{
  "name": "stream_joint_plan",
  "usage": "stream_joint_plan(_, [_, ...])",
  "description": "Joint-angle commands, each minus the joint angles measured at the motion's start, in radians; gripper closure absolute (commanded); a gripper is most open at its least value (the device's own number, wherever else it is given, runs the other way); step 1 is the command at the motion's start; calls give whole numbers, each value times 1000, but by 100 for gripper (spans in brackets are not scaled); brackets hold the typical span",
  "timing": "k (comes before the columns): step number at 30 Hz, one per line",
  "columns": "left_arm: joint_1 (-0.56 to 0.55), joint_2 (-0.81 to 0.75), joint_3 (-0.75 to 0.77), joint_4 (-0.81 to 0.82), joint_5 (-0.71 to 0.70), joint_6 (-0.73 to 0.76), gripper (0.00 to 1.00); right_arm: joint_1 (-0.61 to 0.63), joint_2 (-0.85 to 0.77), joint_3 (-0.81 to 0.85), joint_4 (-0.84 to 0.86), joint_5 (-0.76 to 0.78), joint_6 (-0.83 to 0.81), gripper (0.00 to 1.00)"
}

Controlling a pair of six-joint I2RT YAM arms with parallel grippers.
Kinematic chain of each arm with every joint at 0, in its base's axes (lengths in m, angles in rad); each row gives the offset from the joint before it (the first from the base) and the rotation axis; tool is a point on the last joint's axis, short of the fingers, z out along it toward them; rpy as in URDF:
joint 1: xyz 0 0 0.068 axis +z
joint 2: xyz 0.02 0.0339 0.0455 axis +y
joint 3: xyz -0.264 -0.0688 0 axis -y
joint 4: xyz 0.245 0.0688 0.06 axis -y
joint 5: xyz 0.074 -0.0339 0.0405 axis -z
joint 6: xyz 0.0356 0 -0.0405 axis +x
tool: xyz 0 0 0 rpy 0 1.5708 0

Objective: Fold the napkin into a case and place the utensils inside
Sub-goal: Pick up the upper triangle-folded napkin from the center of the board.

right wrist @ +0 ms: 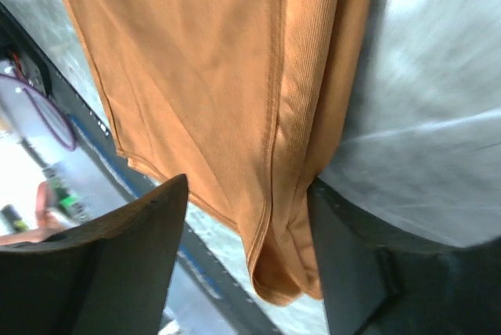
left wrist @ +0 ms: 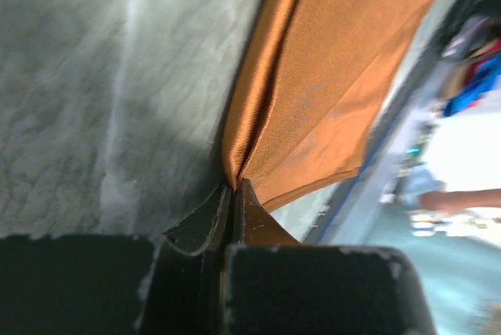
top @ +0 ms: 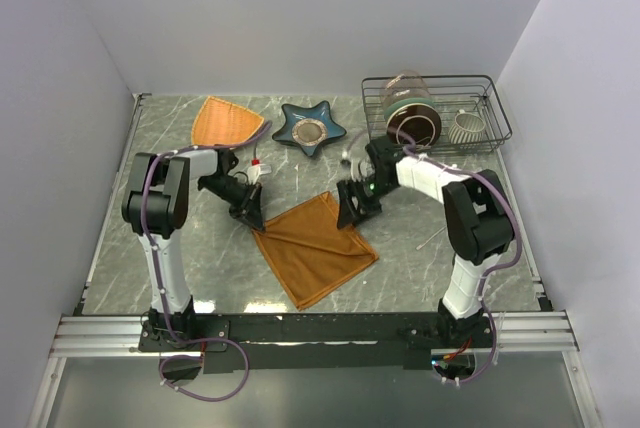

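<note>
The rust-orange napkin (top: 315, 248) lies spread on the table as a tilted square with one fold crease. My left gripper (top: 252, 216) is shut on its left corner; in the left wrist view the jaws (left wrist: 232, 186) pinch a bunched edge of the cloth (left wrist: 329, 77). My right gripper (top: 350, 210) is at the napkin's far right corner. In the right wrist view it (right wrist: 250, 233) is open, and the folded corner of the cloth (right wrist: 196, 61) hangs between the spread fingers. A pale part of my right gripper shows by the star dish. A thin pale piece (top: 431, 240) lies right of the napkin.
A lighter orange woven triangular plate (top: 228, 121) and a blue star-shaped dish (top: 310, 129) sit at the back. A wire rack (top: 437, 110) at the back right holds a jar, a dark bowl and a white cup. A small red and white piece is part of the left arm.
</note>
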Motion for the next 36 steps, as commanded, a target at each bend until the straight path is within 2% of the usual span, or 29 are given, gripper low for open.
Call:
stream_joint_plan(1, [-40, -112, -8, 73, -75, 167, 99, -31, -41, 199, -18, 45, -183, 26])
stream_joint_plan(6, [-97, -242, -73, 174, -120, 256, 99, -31, 43, 317, -27, 36, -298, 20])
stream_joint_plan(12, [-132, -414, -202, 301, -151, 421, 99, -33, 137, 377, 2, 21, -362, 15])
stream_joint_plan(18, [-168, -526, -303, 351, -163, 602, 99, -23, 185, 446, -19, -7, -451, 11])
stream_joint_plan(25, [-188, -517, -301, 337, -154, 723, 99, 1, 269, 575, -108, -37, -527, 7])
stream_joint_plan(36, [-201, -537, -311, 306, -134, 875, 99, 82, 422, 856, -395, -13, -807, 9])
